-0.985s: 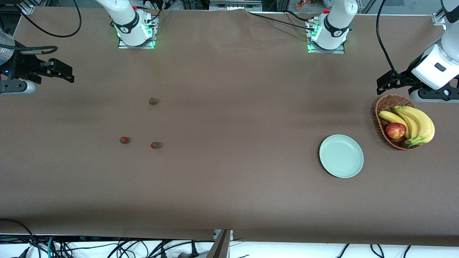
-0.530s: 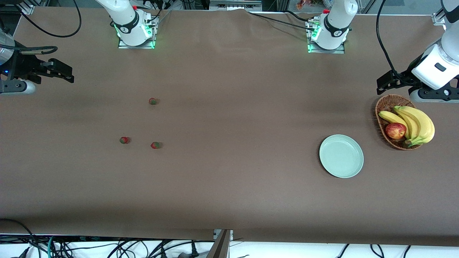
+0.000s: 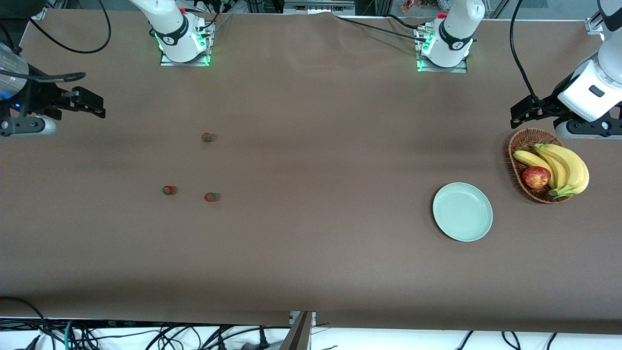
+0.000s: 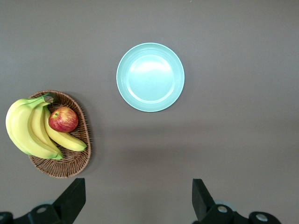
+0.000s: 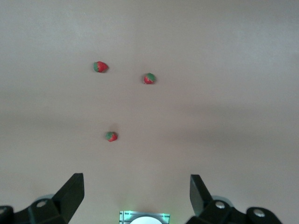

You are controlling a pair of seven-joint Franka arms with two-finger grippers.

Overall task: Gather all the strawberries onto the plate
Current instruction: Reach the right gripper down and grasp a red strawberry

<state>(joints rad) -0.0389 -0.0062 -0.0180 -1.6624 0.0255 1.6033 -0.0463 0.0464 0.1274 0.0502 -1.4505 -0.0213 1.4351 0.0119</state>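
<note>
On the brown table point(image 3: 316, 121) the three strawberries lie in the half of the front view that belongs to the right arm's end, one above the middle height of the frame and two a little below it. The first strawberry point(image 3: 207, 137) lies highest in the frame, farthest from the front camera. The second strawberry point(image 3: 168, 190) and the third strawberry point(image 3: 210, 197) lie lower, near each other but apart, and the second one is closer to the right arm's end. None of them touches another. The plate point(image 3: 462, 212) sits in the other half of the frame, toward the left arm's end, slightly below the middle height and well apart from the berries; nothing lies in it. Just beside the plate, closer to the left arm's end and a little higher in the frame, stands a wicker basket point(image 3: 514, 146) with bananas point(image 3: 563, 167) and an apple point(image 3: 536, 177) inside. The right gripper point(image 3: 99, 108) hangs in the upper part of the frame at the edge of the right arm's end, over bare table, with its fingers spread and nothing between them; its wrist view shows all three berries on the cloth under the released pincer point(image 5: 135, 181). The left gripper point(image 3: 517, 114) hangs at the other edge, over the table just above the basket in the frame, also released and holding nothing, and this arm waits.
</note>
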